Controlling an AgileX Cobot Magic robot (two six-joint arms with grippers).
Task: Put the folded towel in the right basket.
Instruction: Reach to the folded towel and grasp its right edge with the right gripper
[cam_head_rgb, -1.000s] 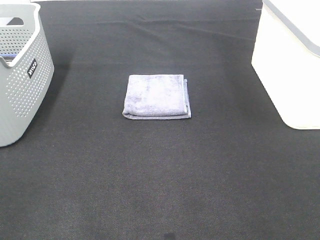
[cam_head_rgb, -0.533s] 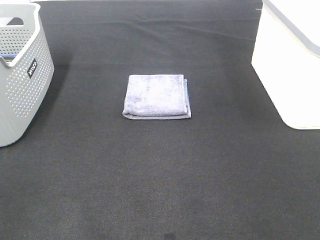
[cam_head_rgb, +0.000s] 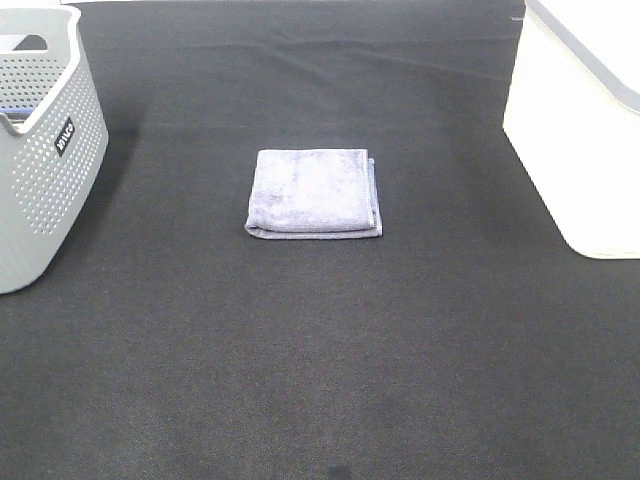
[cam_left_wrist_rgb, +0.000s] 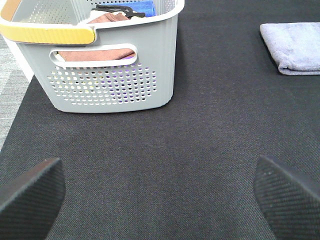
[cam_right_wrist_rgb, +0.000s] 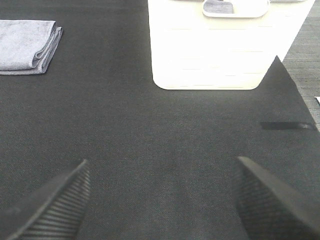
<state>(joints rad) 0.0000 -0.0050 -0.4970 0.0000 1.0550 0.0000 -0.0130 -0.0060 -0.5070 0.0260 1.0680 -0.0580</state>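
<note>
We see the folded towel (cam_head_rgb: 314, 193) lying flat on the black mat (cam_head_rgb: 320, 360), about midway between the two baskets and touching neither; it is pale lavender, squarely folded, with its layered edges facing the right side in the high view. The right basket (cam_head_rgb: 578, 150) is white and stands at the right edge of the mat, well apart from the towel; through its handle opening in the right wrist view we glimpse something grey-blue, too small to identify. The left basket (cam_head_rgb: 45, 170) is grey and perforated, with a yellow strip (cam_left_wrist_rgb: 50, 34) along its rim; it holds folded cloths, brownish and blue. Neither arm shows in the high view; each wrist camera shows only its own fingers. The left gripper (cam_left_wrist_rgb: 160, 194) hangs above bare mat near the grey basket, its jaws spread wide and holding nothing; the right gripper (cam_right_wrist_rgb: 162, 200) hangs above bare mat in front of the white basket, likewise released and empty.
</note>
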